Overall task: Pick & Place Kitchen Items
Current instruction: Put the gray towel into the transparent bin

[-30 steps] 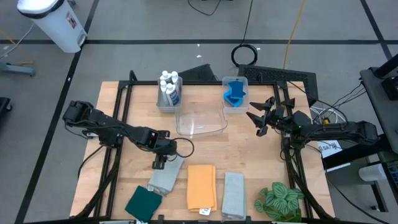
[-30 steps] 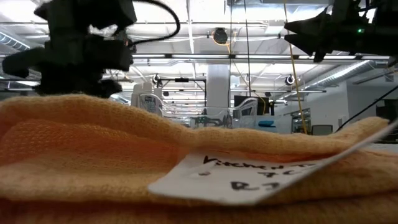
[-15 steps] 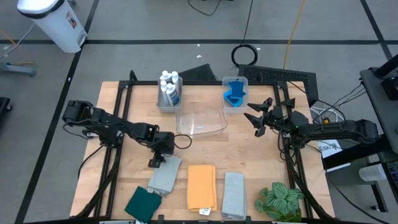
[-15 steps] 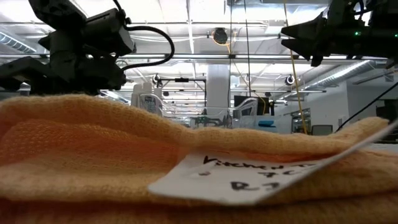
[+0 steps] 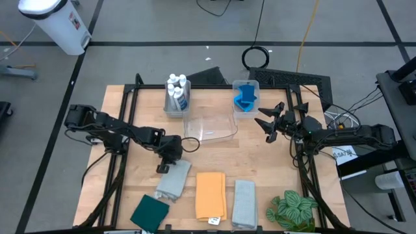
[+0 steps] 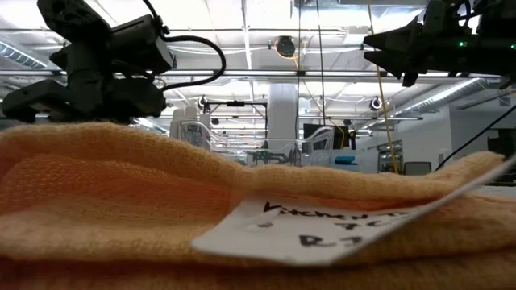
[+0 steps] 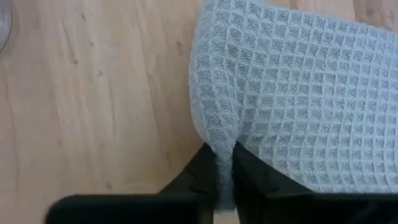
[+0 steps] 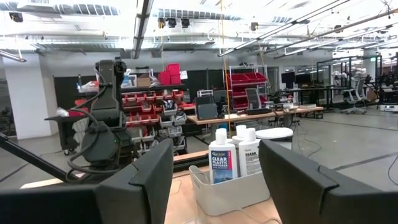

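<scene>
**Left gripper pinching the edge of a grey cloth; right arm waiting**

The left gripper (image 7: 224, 180) stands at the near edge of the grey waffle-weave cloth (image 7: 298, 87), its two fingers (image 7: 202, 171) drawn together on a thin ridge of fabric that rises between them. The rest of the cloth spreads flat on the wooden table (image 7: 93, 93) beyond the fingertips. In the high view the same gripper (image 5: 166, 166) sits at the upper corner of this cloth (image 5: 173, 184), with the orange cloth (image 5: 210, 194) just beside it, a second grey cloth (image 5: 244, 203) past that, and the dark green cloth (image 5: 150, 211) near the table's front edge. The right gripper (image 5: 270, 123) hangs well apart from all cloths, fingers parted and holding nothing, facing the bin of white bottles (image 8: 236, 154).

Risks, as a judgement: the hold takes only a narrow fold at the edge, so the fabric may slip out on lifting; the cloth may also unfold and drag, disturbing the orange cloth lying beside it.

Limits of view: how deep the fold sits between the fingers cannot be told. The low view is filled by the orange cloth (image 6: 121, 201) and its paper label (image 6: 322, 229), whose writing is only partly legible, and it hides the table behind.
</scene>
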Motion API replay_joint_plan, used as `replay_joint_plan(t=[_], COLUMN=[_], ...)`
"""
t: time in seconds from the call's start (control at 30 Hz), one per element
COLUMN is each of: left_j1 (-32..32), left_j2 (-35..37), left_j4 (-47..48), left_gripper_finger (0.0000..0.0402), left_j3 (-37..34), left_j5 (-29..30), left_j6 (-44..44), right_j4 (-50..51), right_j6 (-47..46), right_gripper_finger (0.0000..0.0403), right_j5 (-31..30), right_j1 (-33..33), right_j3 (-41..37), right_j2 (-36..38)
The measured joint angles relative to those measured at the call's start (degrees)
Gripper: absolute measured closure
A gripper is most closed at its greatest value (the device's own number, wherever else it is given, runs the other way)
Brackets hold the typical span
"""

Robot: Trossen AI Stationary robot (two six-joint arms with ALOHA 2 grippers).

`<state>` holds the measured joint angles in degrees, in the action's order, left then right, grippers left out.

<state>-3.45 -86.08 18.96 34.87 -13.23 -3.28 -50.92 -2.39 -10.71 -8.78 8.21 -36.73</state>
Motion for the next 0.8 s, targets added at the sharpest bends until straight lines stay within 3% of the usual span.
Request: replay_joint_plan(t=[0.13, 0.3, 0.53, 0.8], left_j1=[-0.16, -3.66, -8.99, -12.35], left_j2=[0.08, 0.5, 0.56, 0.67], left_j4=[0.41, 2.02, 11.64, 19.72], left_gripper_finger=[0.0384, 0.0384, 0.0384, 0.0384], left_j3=[0.44, 4.24, 15.69, 28.19], left_j5=[0.55, 11.41, 21.77, 27.87], left_j6=[-0.31, 0.06, -2.22, -6.7], right_j4=[0.13, 0.17, -0.78, -0.09], right_j6=[0.0, 0.02, 0.02, -3.72], right_gripper_finger=[0.0193, 0.0193, 0.0193, 0.0193], right_j5=[0.01, 0.15, 0.08, 0.28], right_j1=[0.0, 0.0, -0.01, 0.4], right_j3=[0.0, 0.0, 0.02, 2.1], right_j2=[-0.02, -0.31, -2.84, -7.79])
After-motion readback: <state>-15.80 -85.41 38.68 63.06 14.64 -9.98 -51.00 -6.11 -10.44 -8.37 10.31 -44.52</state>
